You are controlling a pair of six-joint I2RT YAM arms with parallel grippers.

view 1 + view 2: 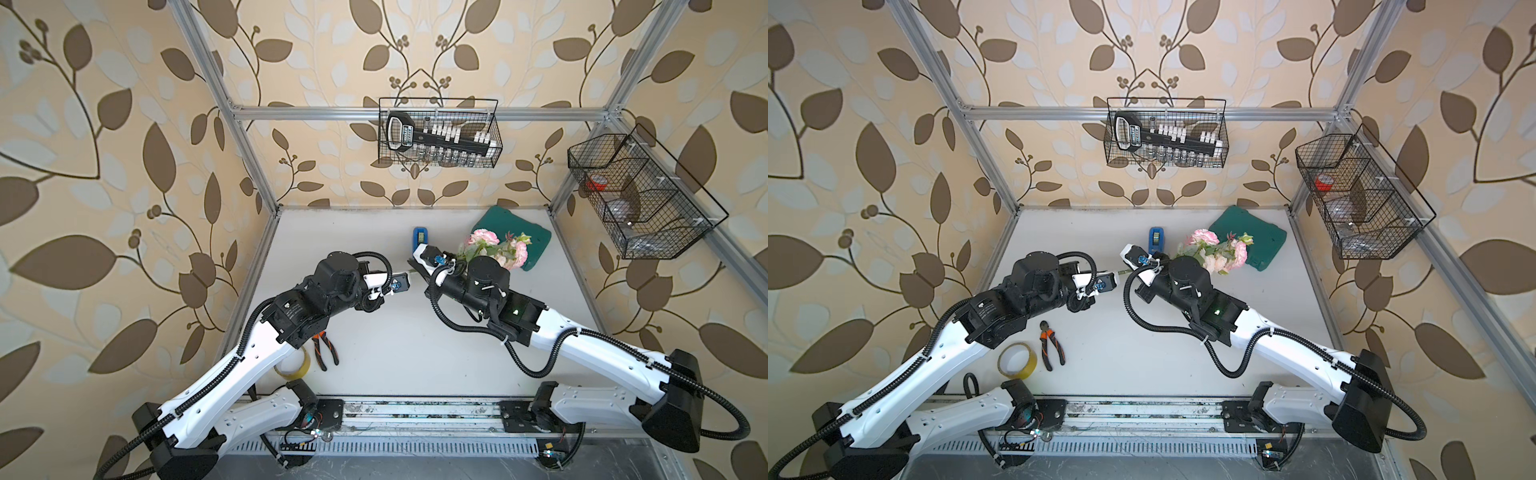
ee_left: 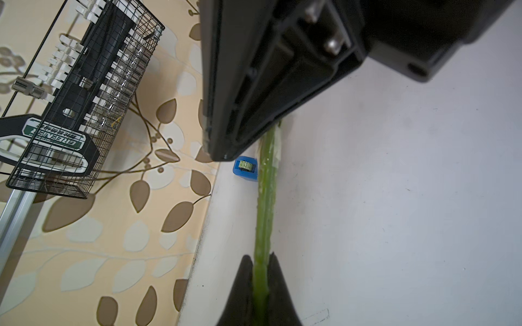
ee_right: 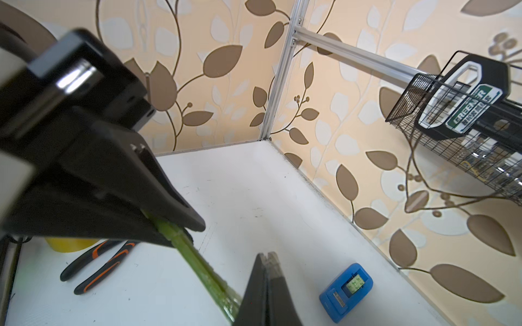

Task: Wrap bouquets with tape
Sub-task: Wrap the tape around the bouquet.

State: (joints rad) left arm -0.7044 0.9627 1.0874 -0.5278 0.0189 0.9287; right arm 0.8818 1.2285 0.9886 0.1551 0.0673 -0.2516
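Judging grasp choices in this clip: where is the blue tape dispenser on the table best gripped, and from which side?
Probably across the two long flat sides of the blue tape dispenser, coming straight down from above. It sits free on the table with its roll facing up, so the narrow width suits the jaws.

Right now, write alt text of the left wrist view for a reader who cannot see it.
The left gripper clamps green flower stems that run above the white table to the right gripper. A small blue tape dispenser sits on the table behind them, and a wire basket hangs on the wall.
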